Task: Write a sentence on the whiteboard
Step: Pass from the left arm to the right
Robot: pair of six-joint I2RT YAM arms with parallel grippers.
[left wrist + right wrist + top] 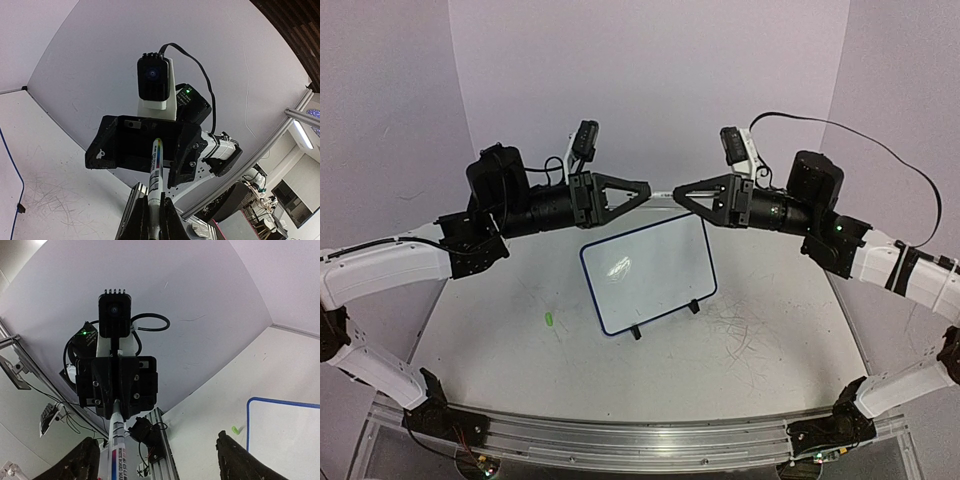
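Left hand [642,189] is pinching the marker [156,170] tight, right hand [682,192] is spread wide around its far end. Whiteboard [650,275] stands on the counter [770,340] just below both hands.

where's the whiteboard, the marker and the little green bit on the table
whiteboard [665,270]: top view, bare white face
marker [155,172]: left wrist view, barrel
green bit [549,320]: top view, its middle
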